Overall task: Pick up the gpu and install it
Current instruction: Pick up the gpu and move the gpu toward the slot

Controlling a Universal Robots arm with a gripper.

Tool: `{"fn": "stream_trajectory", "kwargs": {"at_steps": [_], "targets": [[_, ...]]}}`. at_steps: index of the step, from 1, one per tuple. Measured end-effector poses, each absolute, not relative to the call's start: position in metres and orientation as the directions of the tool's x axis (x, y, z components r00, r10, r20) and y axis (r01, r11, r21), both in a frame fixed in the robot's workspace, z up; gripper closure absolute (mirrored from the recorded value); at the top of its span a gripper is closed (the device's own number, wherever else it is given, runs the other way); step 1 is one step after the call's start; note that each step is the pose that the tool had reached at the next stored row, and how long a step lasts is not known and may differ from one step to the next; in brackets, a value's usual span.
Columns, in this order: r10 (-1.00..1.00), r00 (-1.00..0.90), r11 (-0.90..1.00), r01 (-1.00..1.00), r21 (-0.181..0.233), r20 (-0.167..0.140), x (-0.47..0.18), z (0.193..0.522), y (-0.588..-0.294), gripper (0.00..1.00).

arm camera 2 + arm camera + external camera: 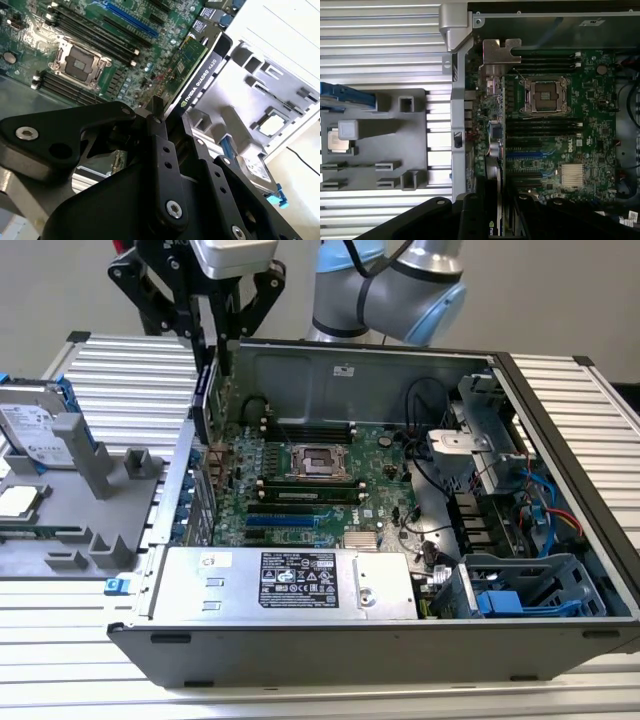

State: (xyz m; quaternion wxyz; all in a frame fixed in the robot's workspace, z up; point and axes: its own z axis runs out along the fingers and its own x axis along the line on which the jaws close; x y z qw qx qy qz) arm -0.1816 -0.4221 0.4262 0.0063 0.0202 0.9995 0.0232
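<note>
Black hand [161, 118] pinching upright gpu [199, 75], white lettering on its shroud, above green motherboard [145, 60]

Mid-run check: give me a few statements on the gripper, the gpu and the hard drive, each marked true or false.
1. The gripper is shut on the gpu. True.
2. The gpu lies flat on the grey fixture. False: it is held on edge over the open case.
3. The hard drive sits inside the case. False: it rests on the grey fixture, outside the case.
4. The motherboard is exposed in the open case. True.
</note>
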Motion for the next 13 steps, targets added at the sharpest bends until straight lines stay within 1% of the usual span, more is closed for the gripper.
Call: {"fn": "stream_trajectory", "kwargs": {"at_steps": [13], "targets": [[0.041,-0.999,0.998,0.04,0.047,-0.012,-0.166,0.426,-0.422,1.0]]}}
